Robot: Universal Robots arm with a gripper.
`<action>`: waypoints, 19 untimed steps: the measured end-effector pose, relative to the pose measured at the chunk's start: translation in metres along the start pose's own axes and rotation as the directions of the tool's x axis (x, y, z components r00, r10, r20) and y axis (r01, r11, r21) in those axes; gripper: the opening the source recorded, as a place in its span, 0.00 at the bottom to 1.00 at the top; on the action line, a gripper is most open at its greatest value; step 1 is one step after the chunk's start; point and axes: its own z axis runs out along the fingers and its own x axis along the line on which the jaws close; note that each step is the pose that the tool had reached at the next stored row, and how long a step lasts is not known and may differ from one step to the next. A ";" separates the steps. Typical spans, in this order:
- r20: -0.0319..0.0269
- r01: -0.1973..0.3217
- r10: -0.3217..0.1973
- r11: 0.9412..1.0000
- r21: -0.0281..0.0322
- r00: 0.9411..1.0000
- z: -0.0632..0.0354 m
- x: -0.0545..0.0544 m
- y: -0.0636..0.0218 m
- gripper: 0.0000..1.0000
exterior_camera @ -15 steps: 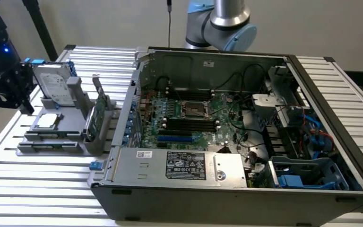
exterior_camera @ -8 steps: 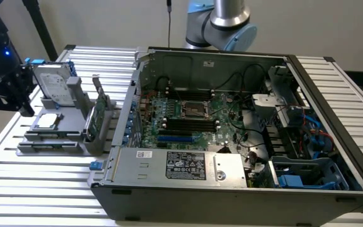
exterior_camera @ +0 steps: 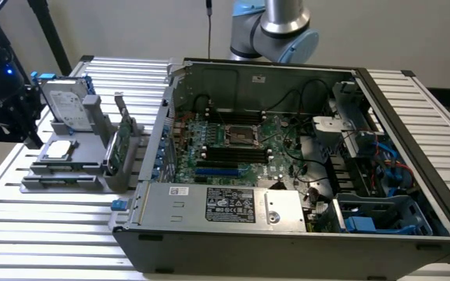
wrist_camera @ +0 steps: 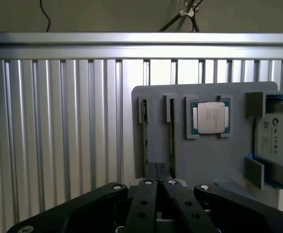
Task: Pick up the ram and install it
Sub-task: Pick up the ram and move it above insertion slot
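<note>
At the exterior view's left, a gray holder [exterior_camera: 49,186] on the slatted table [exterior_camera: 53,234] carries a hard drive [exterior_camera: 65,108], a square processor chip [exterior_camera: 59,150] and an upright green expansion card [exterior_camera: 120,146]. To their right lies the open computer case [exterior_camera: 209,231], its motherboard [exterior_camera: 233,137] exposed with long black memory slots [exterior_camera: 237,154] near the middle. The arm [exterior_camera: 276,26] rises behind the case's rear wall. The wrist view looks straight down on the same holder and adds what the side-on camera leaves unclear: the ram [wrist_camera: 171,131] stands on edge in a narrow slot, a second slot just beside it, then the processor and the hard drive further along. The gripper [wrist_camera: 158,170] hangs over the holder's near edge between the two slots, fingers pressed together and holding nothing. The tips do not touch the holder.
</note>
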 end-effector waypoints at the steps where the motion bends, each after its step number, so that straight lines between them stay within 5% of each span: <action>1: 0.000 0.001 -0.001 1.000 0.000 1.000 0.0000 0.000 0.0000 0.11; 19: 0.000 0.001 -0.001 1.000 0.001 1.000 0.0008 0.003 0.0036 0.11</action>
